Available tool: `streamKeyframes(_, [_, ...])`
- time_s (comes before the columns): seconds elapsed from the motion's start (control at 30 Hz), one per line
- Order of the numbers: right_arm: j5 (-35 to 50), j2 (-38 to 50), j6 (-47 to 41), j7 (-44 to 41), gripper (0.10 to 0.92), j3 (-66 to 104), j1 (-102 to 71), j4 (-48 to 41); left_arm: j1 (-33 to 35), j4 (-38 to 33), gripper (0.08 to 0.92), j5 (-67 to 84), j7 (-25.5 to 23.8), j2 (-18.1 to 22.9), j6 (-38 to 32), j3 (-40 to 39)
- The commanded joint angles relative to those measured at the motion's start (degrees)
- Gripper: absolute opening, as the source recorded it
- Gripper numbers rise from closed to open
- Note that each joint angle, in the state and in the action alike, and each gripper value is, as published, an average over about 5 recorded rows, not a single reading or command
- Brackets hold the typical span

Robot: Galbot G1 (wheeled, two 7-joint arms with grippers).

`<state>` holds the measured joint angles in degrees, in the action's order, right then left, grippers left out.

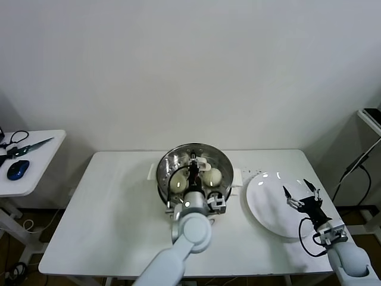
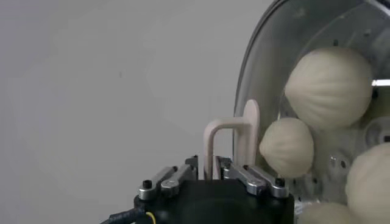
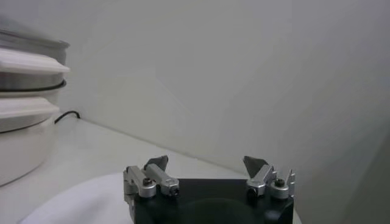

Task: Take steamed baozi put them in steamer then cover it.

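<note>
The steamer (image 1: 193,170) stood near the middle of the table's far edge, a shiny steel pot on a white base, with the baozi (image 1: 212,176) already inside; the left wrist view showed at least four cream buns (image 2: 329,87) through glass. The clear cover (image 2: 268,73) sat on the pot, its metal rim along the steamer's rim, so the loading looked finished and the covering all but done. The left gripper (image 1: 197,182) hovered directly over the lid's centre, its arm reaching in from the table's near edge. In the left wrist view the cream bar handle (image 2: 234,146) stood straight up between the two fingers (image 2: 256,178), which lay close on either side of the bar; whether they were pinching it or had slackened could not be told from the pictures. The relation that mattered was this: the handle lay right in the claw's gap, its bar rising in line with the fingers, so a release should need only a parting of the fingers and a straight pull back along the bar, or the lid could be dragged askew. The right gripper (image 1: 302,198) waited with its fingers spread wide above the flat white plate (image 1: 268,208) by the table's right edge, well apart from the steamer and plainly the farther arm.
</note>
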<state>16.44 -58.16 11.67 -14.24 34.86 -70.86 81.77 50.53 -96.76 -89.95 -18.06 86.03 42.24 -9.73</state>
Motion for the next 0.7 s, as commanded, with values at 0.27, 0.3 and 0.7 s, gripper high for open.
streamKeyframes(0.27, [-0.4, 0.1, -3.3, 0.5, 0.823, 0.5, -0.1, 1.3, 6.7, -12.8, 0.519, 4.8, 0.6, -5.7, 2.8, 0.1])
streamKeyframes(0.3, [-0.5, 0.1, -3.8, 0.6, 0.823, 0.5, -0.1, 1.6, 7.4, -13.8, 0.554, 5.3, 1.0, -6.0, 2.8, 0.3])
streamKeyframes(0.7, [2.3, 0.0, -5.6, 0.7, 0.823, 0.7, -0.3, 4.2, 20.0, -27.1, 0.819, 20.4, 13.7, -11.3, -3.6, 9.3])
